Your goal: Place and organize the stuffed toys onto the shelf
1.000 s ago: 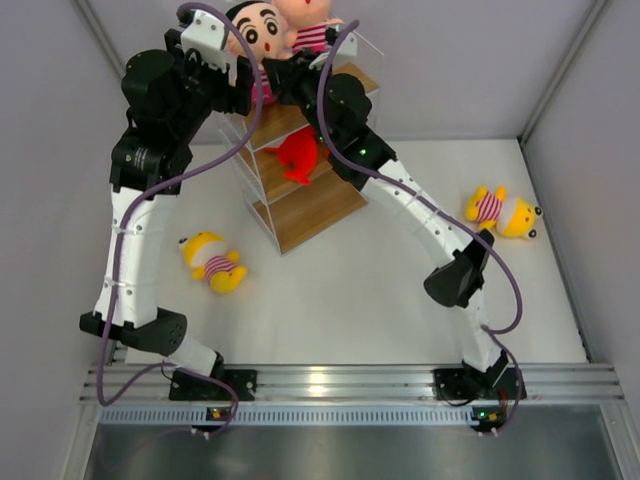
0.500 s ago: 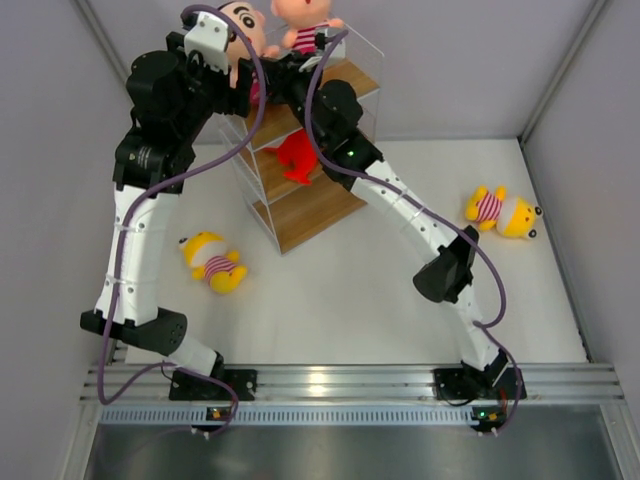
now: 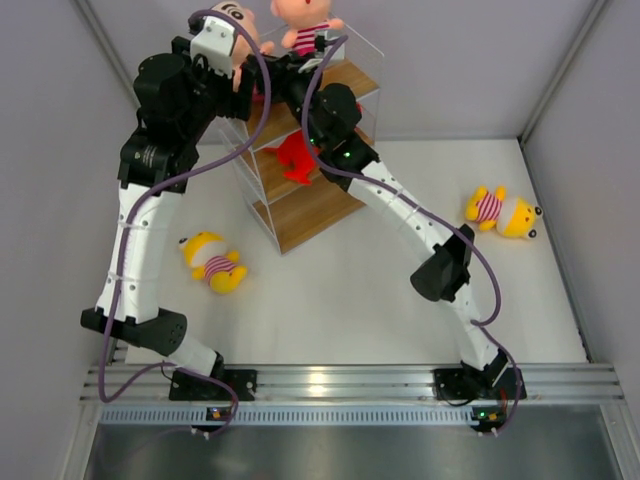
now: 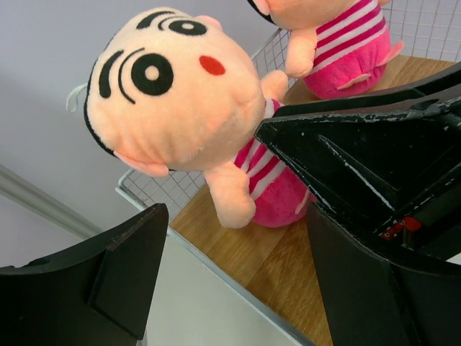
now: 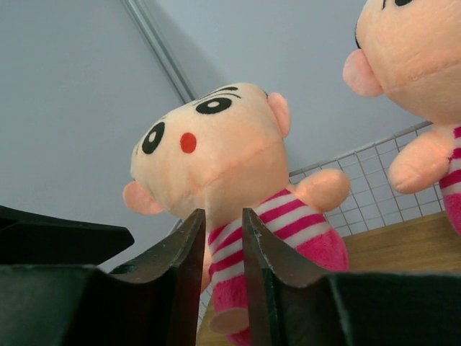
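The shelf (image 3: 320,205) stands at the back of the table. Two boy dolls stand on its top board (image 4: 266,267). One boy doll (image 4: 180,94) leans by the wire edge, and in the top view (image 3: 233,12) it is mostly hidden by my left wrist. My right gripper (image 5: 220,213) is closed to a narrow gap on its striped chest (image 5: 238,238). My left gripper (image 4: 234,252) is wide open just in front of it, empty. The second boy doll (image 3: 305,22) stands beside it. A red shark (image 3: 296,155) lies on the middle board.
One yellow figure (image 3: 212,262) lies on the table left of the shelf. Another (image 3: 503,212) lies at the far right. White walls close in on both sides. Both arms crowd the shelf's top tier, their cables looping over it.
Both grippers have moved slightly over the top board. The held boy doll has shifted back and left, now largely hidden under my left wrist.
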Motion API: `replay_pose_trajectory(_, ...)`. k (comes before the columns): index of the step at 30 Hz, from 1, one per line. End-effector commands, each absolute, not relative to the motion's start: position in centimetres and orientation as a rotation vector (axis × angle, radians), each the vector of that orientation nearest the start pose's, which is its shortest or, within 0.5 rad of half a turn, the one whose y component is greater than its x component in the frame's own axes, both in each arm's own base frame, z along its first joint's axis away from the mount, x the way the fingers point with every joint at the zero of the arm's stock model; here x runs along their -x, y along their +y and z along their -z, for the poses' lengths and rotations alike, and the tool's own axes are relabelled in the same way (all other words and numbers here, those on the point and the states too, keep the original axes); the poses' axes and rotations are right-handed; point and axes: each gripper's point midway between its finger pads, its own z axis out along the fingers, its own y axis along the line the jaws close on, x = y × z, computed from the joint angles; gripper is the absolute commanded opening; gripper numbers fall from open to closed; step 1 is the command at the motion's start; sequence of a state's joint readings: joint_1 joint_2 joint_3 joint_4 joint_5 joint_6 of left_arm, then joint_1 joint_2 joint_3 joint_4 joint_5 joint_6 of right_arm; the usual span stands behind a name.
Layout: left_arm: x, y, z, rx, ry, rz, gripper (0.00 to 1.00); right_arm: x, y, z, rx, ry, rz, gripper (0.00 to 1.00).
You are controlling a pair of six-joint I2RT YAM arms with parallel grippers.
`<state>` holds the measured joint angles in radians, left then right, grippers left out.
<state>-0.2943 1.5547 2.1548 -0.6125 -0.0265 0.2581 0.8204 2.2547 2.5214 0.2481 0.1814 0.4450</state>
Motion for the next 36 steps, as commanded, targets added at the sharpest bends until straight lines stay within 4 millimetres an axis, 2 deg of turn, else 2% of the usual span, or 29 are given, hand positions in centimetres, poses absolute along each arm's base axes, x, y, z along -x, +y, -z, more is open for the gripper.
replay_pose_trajectory(1,-40.8,-10.3,-54.9,-0.385,1.442,-0.021,0.83,-44.4,45.4,-55.1,0.045,1.046,-1.061,0.29)
replay_pose_trajectory(7,-40.4,-10.0,-54.9,-0.384,1.439,-0.037,0.84,-43.8,44.5,-56.1,0.06,1.033,-1.04,0.4)
replay_pose_trajectory(11,-39.9,-9.6,-55.1,-0.375,1.437,-0.046,0.84,-43.0,43.8,-57.3,0.069,1.028,-1.039,0.4)
replay_pose_trajectory(13,-39.1,-9.3,-55.9,-0.364,1.42,-0.05,0.84,-43.0,43.6,-56.9,0.073,1.048,-1.02,0.41)
replay_pose_trajectory(14,-38.9,-9.1,-56.0,-0.36,1.417,-0.051,0.84,-42.3,42.7,-58.0,0.068,1.031,-1.021,0.41)
replay_pose_trajectory(15,-38.5,-9.0,-56.3,-0.353,1.411,-0.048,0.84,-42.4,42.7,-57.5,0.075,1.046,-1.007,0.41)
replay_pose_trajectory(20,-36.4,-8.1,-57.7,-0.334,1.375,-0.061,0.84,-41.2,41.3,-58.8,0.102,1.053,-0.959,0.45)
replay_pose_trajectory(25,-36.0,-7.5,-57.1,-0.327,1.39,-0.09,0.84,-41.0,40.8,-59.0,0.117,1.066,-0.933,0.56)
replay_pose_trajectory(27,-35.9,-7.3,-56.9,-0.323,1.394,-0.097,0.84,-41.0,40.7,-58.6,0.119,1.093,-0.925,0.56)
replay_pose_trajectory(29,-35.6,-6.9,-56.9,-0.319,1.394,-0.112,0.84,-41.1,40.3,-58.1,0.104,1.13,-0.908,0.49)
replay_pose_trajectory(30,-35.2,-6.6,-57.1,-0.316,1.389,-0.123,0.84,-41.3,40.2,-57.7,0.093,1.154,-0.901,0.35)
replay_pose_trajectory(31,-35.2,-6.2,-56.7,-0.309,1.401,-0.145,0.85,-41.7,40.0,-56.4,0.077,1.208,-0.876,0.29)
replay_pose_trajectory(33,-34.7,-5.6,-56.6,-0.3,1.403,-0.173,0.85,-41.6,39.8,-55.4,0.058,1.259,-0.887,0.17)
replay_pose_trajectory(34,-34.7,-5.4,-56.4,-0.298,1.408,-0.186,0.85,-41.4,39.9,-55.2,0.059,1.267,-0.897,0.16)
replay_pose_trajectory(35,-34.8,-4.9,-55.8,-0.285,1.426,-0.209,0.85,-41.5,40.1,-53.9,0.067,1.319,-0.891,0.14)
replay_pose_trajectory(36,-34.7,-4.6,-55.6,-0.279,1.43,-0.222,0.85,-41.5,40.3,-53.5,0.057,1.339,-0.911,0.11)
